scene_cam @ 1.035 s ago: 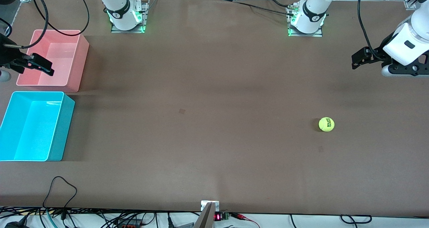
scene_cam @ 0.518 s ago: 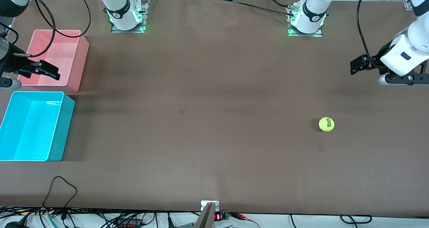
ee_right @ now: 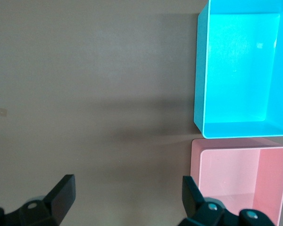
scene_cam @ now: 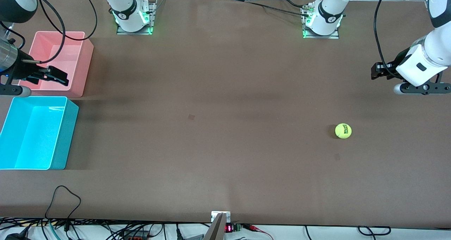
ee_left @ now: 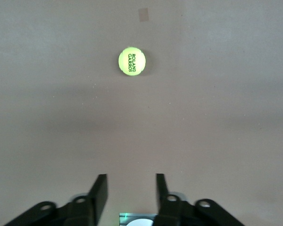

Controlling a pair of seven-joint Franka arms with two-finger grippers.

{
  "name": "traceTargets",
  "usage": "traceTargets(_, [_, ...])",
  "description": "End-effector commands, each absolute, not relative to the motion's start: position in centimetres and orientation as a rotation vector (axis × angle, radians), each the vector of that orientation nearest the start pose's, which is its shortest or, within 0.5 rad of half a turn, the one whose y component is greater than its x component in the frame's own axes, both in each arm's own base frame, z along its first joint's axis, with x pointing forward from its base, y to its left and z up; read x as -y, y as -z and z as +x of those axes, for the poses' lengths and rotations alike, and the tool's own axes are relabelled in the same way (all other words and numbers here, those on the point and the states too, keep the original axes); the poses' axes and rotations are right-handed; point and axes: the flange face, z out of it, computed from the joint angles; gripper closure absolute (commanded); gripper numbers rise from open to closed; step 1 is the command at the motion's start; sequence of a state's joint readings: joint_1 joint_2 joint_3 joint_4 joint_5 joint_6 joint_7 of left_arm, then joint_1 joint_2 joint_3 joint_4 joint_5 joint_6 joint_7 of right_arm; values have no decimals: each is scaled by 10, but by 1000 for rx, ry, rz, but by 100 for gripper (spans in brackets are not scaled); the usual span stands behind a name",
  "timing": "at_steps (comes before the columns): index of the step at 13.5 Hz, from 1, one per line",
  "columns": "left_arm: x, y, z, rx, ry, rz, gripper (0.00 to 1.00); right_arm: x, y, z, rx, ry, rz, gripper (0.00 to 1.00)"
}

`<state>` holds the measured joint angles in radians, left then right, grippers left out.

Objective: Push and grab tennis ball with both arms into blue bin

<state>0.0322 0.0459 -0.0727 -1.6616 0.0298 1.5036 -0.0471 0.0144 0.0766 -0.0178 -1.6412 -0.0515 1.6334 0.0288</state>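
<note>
Straight ahead of my left pincer (ee_left: 127,190), prongs spread, sits the tennis ball (ee_left: 131,61) on the bench (scene_cam: 225,92), well apart; right pincer (ee_right: 127,197) gapes wide, waiting over the pink bin (ee_right: 240,181).

The right gripper (scene_cam: 58,77) has been carried farther over the pink bin (scene_cam: 75,86) (toward its inner wall); the left gripper (scene_cam: 375,71) has been lowered slightly.

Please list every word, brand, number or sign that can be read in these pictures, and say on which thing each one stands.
"ROLAND GARROS": dark print on the tennis ball, read in the left wrist view.
Red digits on a small display at the table edge nearest the front camera: too small to read.
Blue bin and pink bin: no text.
</note>
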Motion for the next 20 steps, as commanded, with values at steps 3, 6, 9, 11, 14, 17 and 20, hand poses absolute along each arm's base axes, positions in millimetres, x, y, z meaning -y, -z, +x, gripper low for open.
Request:
traceTargets(3, [14, -558, 551, 2, -350, -3102, 99, -3, -553, 580, 2, -153, -3205, 0])
traceTargets(6, [18, -555, 547, -92, -415, -3098, 99, -1, -548, 582, -2, -165, -3205, 0])
traceTargets(9, [22, -550, 540, -328, -514, -3089, 99, -2, -547, 582, 3, -168, -3205, 0])
traceTargets(11, [20, -540, 537, -455, -592, -3077, 100, -4, -546, 582, 8, -170, -3205, 0])
traceTargets(14, [2, -507, 547, -818, -687, -3028, 100, -8, -540, 582, 22, -212, -3202, 0])
traceTargets(17, [-36, -455, 568, -1122, -686, -2899, 100, -9, -537, 582, 24, -229, -3201, 0])
traceTargets(20, [-53, -402, 575, -1439, -544, -2700, 100, -18, -534, 583, 49, -235, -3200, 0])
